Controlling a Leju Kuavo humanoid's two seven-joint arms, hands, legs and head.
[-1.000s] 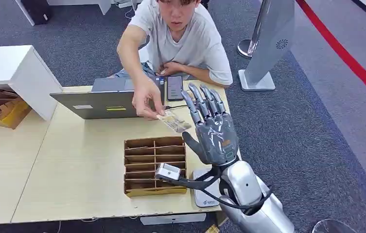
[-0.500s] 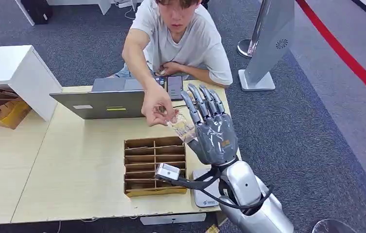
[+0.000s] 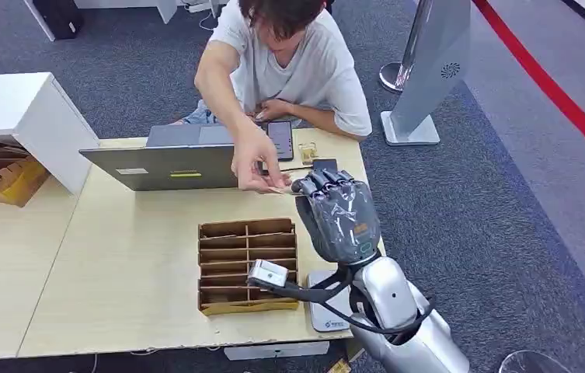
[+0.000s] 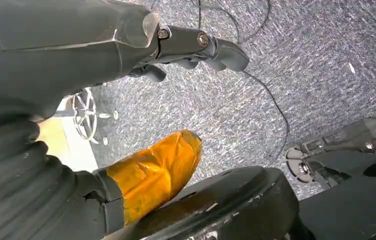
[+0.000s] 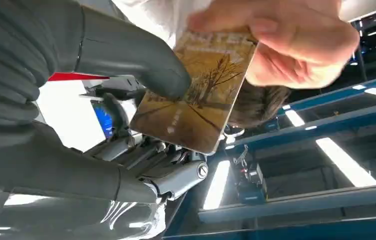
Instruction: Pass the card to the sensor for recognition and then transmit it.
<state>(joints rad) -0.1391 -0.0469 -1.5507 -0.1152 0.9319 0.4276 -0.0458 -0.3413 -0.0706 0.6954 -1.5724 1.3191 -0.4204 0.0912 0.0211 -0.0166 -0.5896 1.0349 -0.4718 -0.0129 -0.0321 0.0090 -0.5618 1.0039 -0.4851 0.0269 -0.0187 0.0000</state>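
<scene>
- Right hand [image 3: 337, 217]: raised over the right part of the table [image 3: 118, 264], back of the palm toward the head camera, fingers curled down over the card [image 5: 195, 97]. The right wrist view shows the thumb [image 5: 141, 60] pressed on the card's face with the fingers behind it, so the hand appears to grip the card.
- Card: brown, printed with a bare tree, held in the air just beyond the far edge of the cardboard divider tray [image 3: 248, 264]. The person's hand [image 3: 256, 162] pinches its other end; both hold it at once.
- Step in hand, as a judgement: the handover of the card into the robot's grasp, before any pass to the sensor.
- Next move, as a judgement: the person must let go; the hand must then keep its pinch firm and carry the card near and down to the white sensor pad [image 3: 325, 307] at the table's near right edge, presenting it flat.
- Left hand [image 4: 126, 45]: hangs over grey carpet, fingers open with nothing held.
- Hidden or unclear: in the head view the card is a thin sliver [image 3: 277, 189] between the two hands; the right forearm covers part of the sensor pad; the card's lettering is blurred; how firm the grip is cannot be told.
</scene>
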